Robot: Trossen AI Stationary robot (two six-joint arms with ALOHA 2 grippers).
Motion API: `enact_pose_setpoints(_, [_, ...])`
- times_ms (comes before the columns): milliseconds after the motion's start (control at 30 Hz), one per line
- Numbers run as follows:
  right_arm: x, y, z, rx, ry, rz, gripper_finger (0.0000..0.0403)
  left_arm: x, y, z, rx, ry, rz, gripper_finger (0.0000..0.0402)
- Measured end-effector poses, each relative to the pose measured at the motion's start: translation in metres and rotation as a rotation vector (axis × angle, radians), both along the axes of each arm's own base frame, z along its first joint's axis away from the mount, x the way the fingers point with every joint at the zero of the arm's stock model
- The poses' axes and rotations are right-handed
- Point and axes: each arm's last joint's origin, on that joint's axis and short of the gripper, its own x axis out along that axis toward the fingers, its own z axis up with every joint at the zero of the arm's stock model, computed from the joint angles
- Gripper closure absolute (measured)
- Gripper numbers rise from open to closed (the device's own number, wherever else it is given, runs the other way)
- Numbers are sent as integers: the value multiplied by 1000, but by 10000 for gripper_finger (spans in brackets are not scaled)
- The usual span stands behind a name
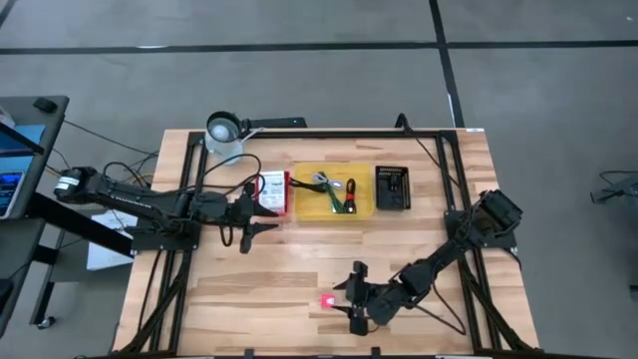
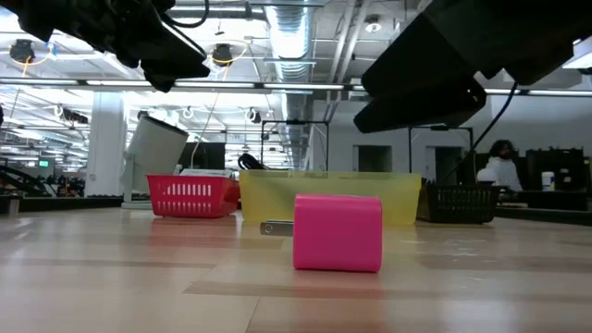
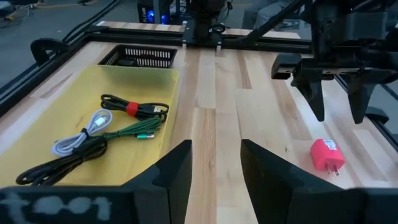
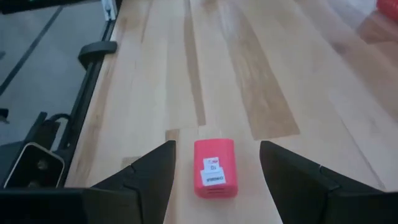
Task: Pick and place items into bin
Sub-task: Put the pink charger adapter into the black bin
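A small pink-red charger (image 4: 214,168) with metal prongs lies on its side on the bare wood near the table's front edge; it also shows in the high view (image 1: 326,301) and the low view (image 2: 338,231). My right gripper (image 4: 217,148) is open, with a finger on either side of the charger, a little behind it and not touching it; in the high view (image 1: 352,296) it stands just right of the charger. My left gripper (image 3: 214,152) is open and empty, beside the yellow bin (image 1: 349,209). Several coiled cables (image 3: 106,140), green, black and white, lie in the bin.
A red basket (image 1: 272,192) stands left of the yellow bin and a black basket (image 1: 394,187) right of it. A white lamp-like object (image 1: 224,132) is at the far left. A black frame (image 1: 454,199) runs round the table. Bare wood lies between the arms.
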Motion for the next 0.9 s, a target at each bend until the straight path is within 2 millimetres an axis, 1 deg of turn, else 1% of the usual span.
enact_pose_setpoints(200, [4, -5, -2, 31, 30, 25, 173, 0, 0, 0, 4, 4, -1, 275])
enact_pose_setpoints(300, [4, -5, -5, 8, 40, 31, 173, 0, 0, 0, 5, 4, -1, 275])
enact_pose_setpoints(767, [6, -8, -4, -19, 21, -1, 173, 0, 0, 0, 5, 4, -2, 275])
enact_pose_setpoints(900, [6, -6, -2, -28, -5, 6, 173, 0, 0, 0, 4, 4, -2, 275])
